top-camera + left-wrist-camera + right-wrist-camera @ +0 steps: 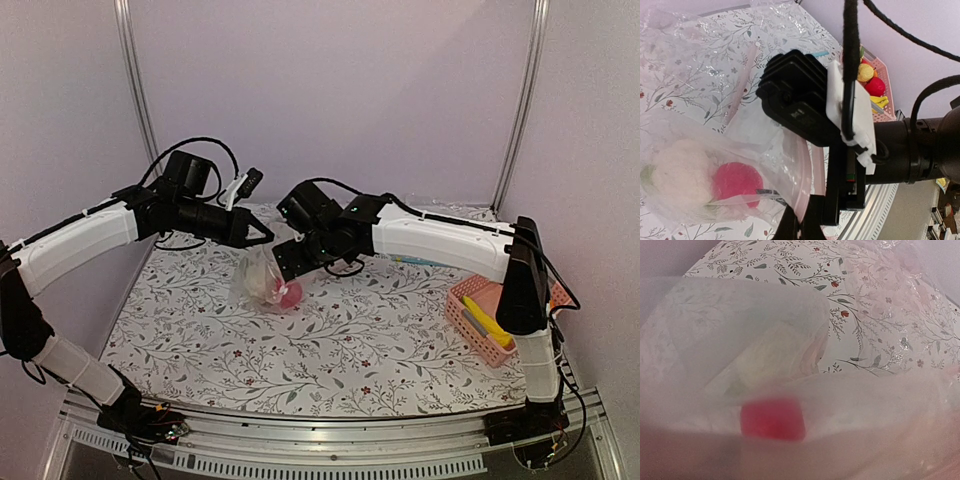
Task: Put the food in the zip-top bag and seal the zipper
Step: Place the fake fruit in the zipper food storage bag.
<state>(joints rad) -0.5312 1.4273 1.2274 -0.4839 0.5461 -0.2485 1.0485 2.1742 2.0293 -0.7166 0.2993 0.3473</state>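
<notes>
On floral-print tabletop (350, 340) between plain lilac walls (340, 90): zip-top bag (262, 280), pink basket (462, 318).

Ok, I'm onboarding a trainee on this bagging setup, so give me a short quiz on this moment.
1. True or false: the pink basket is empty.
2. What is inside the zip-top bag? A cauliflower and red fruit; B banana and lemon; C nothing.
3. Which arm holds the bag's top edge up?
Key: 1 false, it holds toy fruit; 2 A; 3 the left fingers, shut on it.
</notes>
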